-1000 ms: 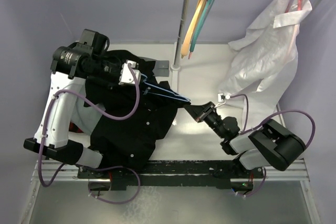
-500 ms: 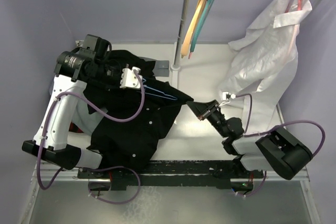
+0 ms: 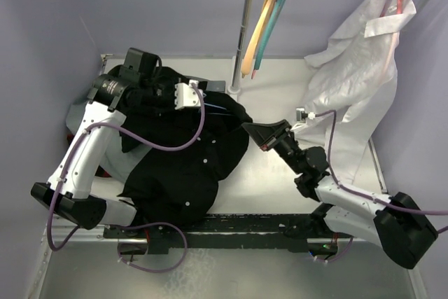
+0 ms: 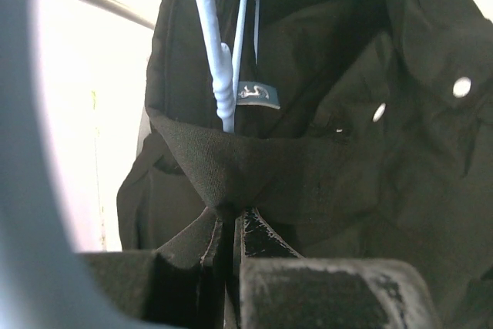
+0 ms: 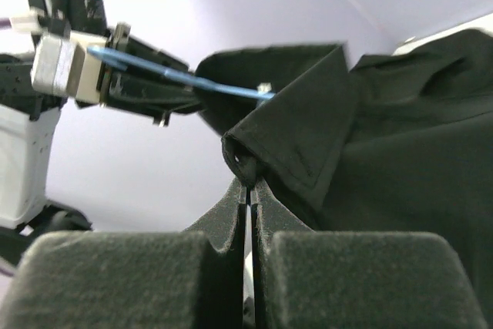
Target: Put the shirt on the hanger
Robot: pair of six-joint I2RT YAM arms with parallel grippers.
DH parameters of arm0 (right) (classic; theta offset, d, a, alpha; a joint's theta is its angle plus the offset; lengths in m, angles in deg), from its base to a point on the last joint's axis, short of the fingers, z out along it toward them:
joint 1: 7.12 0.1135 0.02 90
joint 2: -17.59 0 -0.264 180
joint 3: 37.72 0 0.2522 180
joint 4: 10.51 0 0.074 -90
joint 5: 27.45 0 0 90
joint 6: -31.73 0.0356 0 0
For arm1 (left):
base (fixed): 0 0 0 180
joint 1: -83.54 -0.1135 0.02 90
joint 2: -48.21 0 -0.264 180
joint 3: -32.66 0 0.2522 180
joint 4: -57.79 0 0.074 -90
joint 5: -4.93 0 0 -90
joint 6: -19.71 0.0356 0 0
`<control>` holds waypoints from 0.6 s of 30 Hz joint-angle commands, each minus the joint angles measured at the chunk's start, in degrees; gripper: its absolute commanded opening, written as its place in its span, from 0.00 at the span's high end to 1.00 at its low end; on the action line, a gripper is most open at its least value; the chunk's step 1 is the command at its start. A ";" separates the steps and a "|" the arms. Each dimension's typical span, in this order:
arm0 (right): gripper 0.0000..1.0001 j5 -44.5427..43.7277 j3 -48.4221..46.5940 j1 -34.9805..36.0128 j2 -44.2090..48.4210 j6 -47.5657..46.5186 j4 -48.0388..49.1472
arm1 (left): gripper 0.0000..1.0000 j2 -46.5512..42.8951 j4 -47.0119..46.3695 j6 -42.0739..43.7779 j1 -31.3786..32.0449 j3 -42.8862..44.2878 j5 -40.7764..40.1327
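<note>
Mid-task, approx halfway by my read. Large black long-sleeved button-up cloth shirt (image 3: 183,173) lies heaped on the pale table (image 3: 280,82), left of centre, w/ the collar end held twd the middle. Thin light-blue hanger (image 4: 206,13) is at the collar. In left wrist view its arm + neck run down into the neck opening, just beside the sewn-in label (image 4: 258,94), then vanish behind a fold of collar.

Left fingers (image 4: 245,230) are pinched tight on that collar fold. Can't tell if the hanger stem is clamped w/ it, fabric hides it. Right fingers (image 5: 260,199) are closed narrow too, gripping the collar's other edge, cloth drawn btw the two arms.

Done so far, as I judge: hanger fed partly into the neck, collar held on both sides. Left to do: shoulders prob. not seated, since a stretch of blue arm shows bare outside the cloth in right wrist view. Body + sleeves are bunched on the table, upper part hanging from the grippers.

Silver rack pole (image 3: 243,26) w/ orange and teal hangers (image 3: 269,12) is well apart from both arms, white garment is right beside the right arm.
</note>
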 commanded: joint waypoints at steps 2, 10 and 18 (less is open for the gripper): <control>1.00 0.27 -7.87 8.22 -6.53 -3.53 -0.09 | 1.00 -0.12 -7.45 -8.66 1.60 0.75 7.21; 1.00 1.96 -8.85 12.49 -16.22 -2.16 8.07 | 1.00 -2.03 -9.90 -11.74 1.91 1.87 10.12; 1.00 0.66 -13.08 18.83 -18.61 -5.73 8.25 | 1.00 -2.72 -13.55 -12.17 1.89 -2.63 11.98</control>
